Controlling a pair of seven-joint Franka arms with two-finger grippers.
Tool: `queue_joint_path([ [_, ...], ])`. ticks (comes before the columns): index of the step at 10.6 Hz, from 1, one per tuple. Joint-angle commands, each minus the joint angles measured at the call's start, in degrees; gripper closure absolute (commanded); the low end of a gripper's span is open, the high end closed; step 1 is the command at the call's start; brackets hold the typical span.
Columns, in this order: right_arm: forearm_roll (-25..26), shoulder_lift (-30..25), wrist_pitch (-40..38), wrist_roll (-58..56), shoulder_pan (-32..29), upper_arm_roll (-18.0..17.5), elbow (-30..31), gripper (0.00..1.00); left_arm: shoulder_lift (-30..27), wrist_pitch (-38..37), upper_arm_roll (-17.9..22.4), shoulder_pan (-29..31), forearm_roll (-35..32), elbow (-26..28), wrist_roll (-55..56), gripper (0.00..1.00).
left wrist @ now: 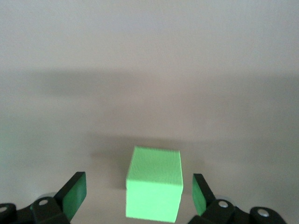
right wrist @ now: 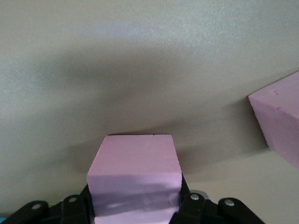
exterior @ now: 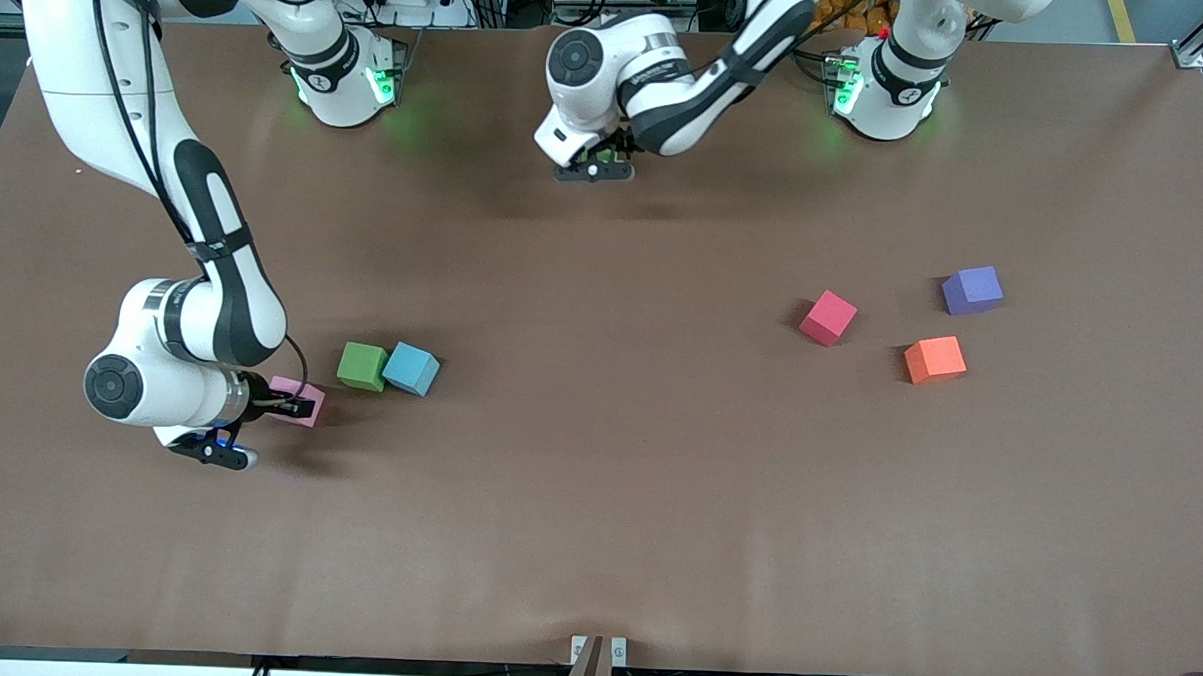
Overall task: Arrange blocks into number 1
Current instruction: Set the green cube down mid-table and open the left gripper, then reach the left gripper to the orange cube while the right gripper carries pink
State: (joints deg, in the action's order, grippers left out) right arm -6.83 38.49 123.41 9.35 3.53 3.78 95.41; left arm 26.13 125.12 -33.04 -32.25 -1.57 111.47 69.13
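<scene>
Pink block [exterior: 304,401] clamped in right end effector [exterior: 284,404]; left end effector [left wrist: 136,198] wide, straddling green block [left wrist: 154,189].

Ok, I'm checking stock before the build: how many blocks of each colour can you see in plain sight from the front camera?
green block: 1
blue block: 1
light pink block: 1
red block: 1
orange block: 1
purple block: 1
Total: 6
Not counted: wrist views show a second green block between the open left gripper, and a second pink block.

pink block [exterior: 304,400]: partly hidden by right gripper [exterior: 281,404] | left gripper [exterior: 595,168]: under wrist
</scene>
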Motion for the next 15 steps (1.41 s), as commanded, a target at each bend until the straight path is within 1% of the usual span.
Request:
queue_joint_path([
  [1,-0.3,-5.4,-0.6,-1.0,0.8,0.3,0.7,0.37,-4.0,-2.3,-0.2,8.2,-1.8,0.9,0.6,0.0],
  [2,-0.1,-8.1,-1.4,-1.0,1.7,0.6,0.7,0.37,-4.8,-3.6,-0.3,12.4,-4.6,0.9,0.6,0.0],
  [4,0.1,-12.7,-4.0,-0.4,5.9,3.3,0.6,0.37,-4.4,-4.4,-0.3,21.2,-9.4,1.1,0.1,0.0],
  [5,0.1,-14.4,-4.9,1.2,9.5,5.0,0.6,0.37,-3.7,-4.4,-0.3,25.1,-10.7,1.2,0.1,0.0],
  [6,0.1,-15.0,-5.0,4.6,14.4,7.4,0.5,0.37,-3.2,-4.4,-0.3,29.2,-12.3,1.7,-1.4,0.0],
  [7,-0.2,-15.0,-4.8,7.9,18.8,8.7,0.4,0.37,-3.0,-4.6,-0.3,33.7,-14.4,2.6,-3.8,0.0],
  [8,-0.7,-15.4,-4.7,11.8,22.2,8.8,0.3,0.37,-2.7,-4.6,-0.3,37.9,-16.4,3.0,-7.0,0.0],
  [10,-0.7,-15.6,-4.3,23.1,29.7,8.9,0.1,0.37,-1.4,-4.7,-0.3,44.5,-17.1,3.2,-16.9,0.0],
  [11,-0.7,-15.5,-3.9,25.9,32.7,8.9,0.1,0.37,-1.4,-4.8,-0.3,47.9,-17.1,3.2,-21.6,0.0],
  [12,-0.9,-15.3,-2.6,26.5,34.9,8.9,0.4,0.37,-1.4,-4.8,-0.3,51.2,-17.1,3.2,-27.1,0.0],
  [14,-1.8,-14.7,-2.1,26.8,41.0,8.9,0.7,0.37,-1.3,-4.8,-0.2,55.1,-18.1,3.1,-33.4,0.0],
  [15,-4.8,-14.3,-2.1,26.9,44.5,8.9,0.8,0.37,-0.2,-4.8,-0.2,56.6,-20.6,3.1,-34.8,0.0],
])
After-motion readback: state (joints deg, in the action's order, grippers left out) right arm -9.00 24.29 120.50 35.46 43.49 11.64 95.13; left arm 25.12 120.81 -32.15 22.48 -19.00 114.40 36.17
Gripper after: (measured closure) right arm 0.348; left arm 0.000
